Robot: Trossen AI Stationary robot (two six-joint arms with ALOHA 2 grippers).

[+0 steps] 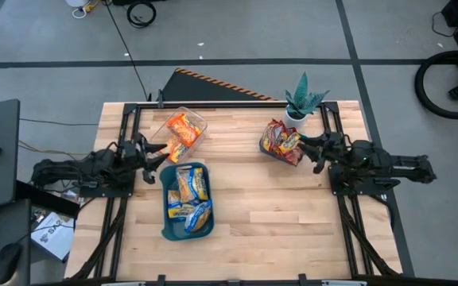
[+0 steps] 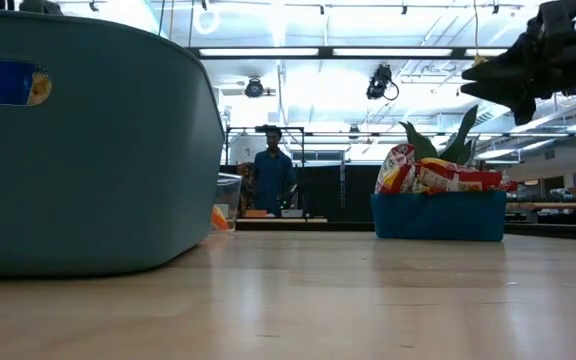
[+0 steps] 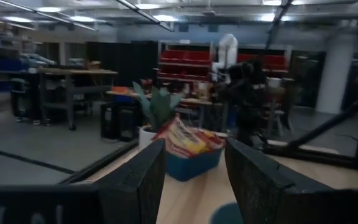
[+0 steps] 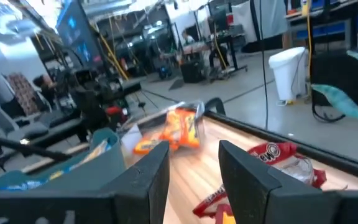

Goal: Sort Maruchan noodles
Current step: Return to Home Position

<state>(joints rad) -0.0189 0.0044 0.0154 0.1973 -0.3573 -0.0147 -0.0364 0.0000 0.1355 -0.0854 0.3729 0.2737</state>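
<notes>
While hovering above the tabletop, left claw and right claw are both gaping empty; red noodle packets are lying just beside right claw, orange noodle packets and blue noodle packets near left claw.

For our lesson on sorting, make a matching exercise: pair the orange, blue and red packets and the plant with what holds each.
Things:
1. orange packets
2. blue packets
3. red packets
4. plant

Holders:
A. white pot
B. big teal tray
C. clear tub
D. small teal tray

Pairs: 1-C, 2-B, 3-D, 4-A.
</notes>
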